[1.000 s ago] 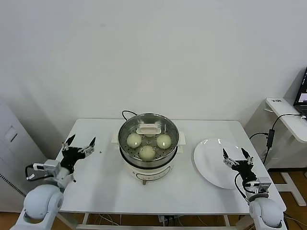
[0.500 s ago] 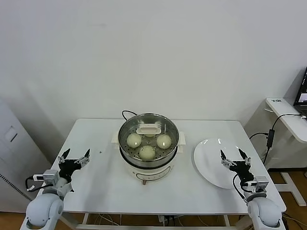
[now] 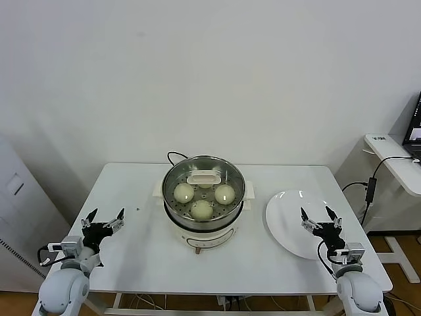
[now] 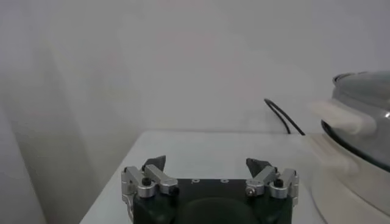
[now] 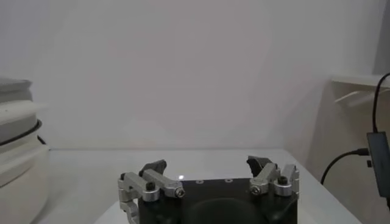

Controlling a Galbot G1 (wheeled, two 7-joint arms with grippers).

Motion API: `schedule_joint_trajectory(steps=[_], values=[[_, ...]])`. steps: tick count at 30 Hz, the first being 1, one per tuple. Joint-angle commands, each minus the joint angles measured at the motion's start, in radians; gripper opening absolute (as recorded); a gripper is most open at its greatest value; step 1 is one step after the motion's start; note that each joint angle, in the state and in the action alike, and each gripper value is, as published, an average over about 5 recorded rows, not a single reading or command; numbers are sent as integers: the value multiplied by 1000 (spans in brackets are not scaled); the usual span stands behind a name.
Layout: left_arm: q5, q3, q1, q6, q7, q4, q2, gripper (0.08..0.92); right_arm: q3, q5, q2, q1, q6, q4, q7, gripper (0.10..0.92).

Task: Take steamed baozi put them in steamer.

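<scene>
The steamer [image 3: 204, 217] stands mid-table on its cream cooker base, with a glass lid [image 3: 204, 178] resting on it. Through the lid I see three steamed baozi: one on the left [image 3: 184, 192], one on the right [image 3: 225, 193] and one nearest me [image 3: 202, 209]. The lid's handle hides the space behind them. My left gripper [image 3: 105, 215] hovers open and empty near the table's front left edge, far from the steamer. My right gripper [image 3: 316, 214] is open and empty over the white plate [image 3: 289, 230]. The wrist views show each gripper, left [image 4: 206, 163] and right [image 5: 207, 163], wide open, with the steamer off to one side [image 4: 359, 122] [image 5: 18, 140].
The plate has nothing on it. A black cord [image 3: 172, 157] runs from behind the cooker. A side desk [image 3: 395, 164] with cables stands beyond the table's right edge, and a grey cabinet [image 3: 13, 197] stands to the left.
My left arm has come down, and the right one has barely moved. Both grippers stayed open; the steamer, lid and baozi did not move.
</scene>
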Motion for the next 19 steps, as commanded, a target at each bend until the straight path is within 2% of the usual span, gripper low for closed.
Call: schedule_joint_trajectory(steps=[1, 19], values=[[1, -2, 2, 0, -1, 4, -7, 823, 1, -46, 4, 3, -3, 3, 12, 823], [-1, 3, -6, 25, -3, -5, -15, 823, -1, -50, 20, 6, 5, -3, 26, 823]])
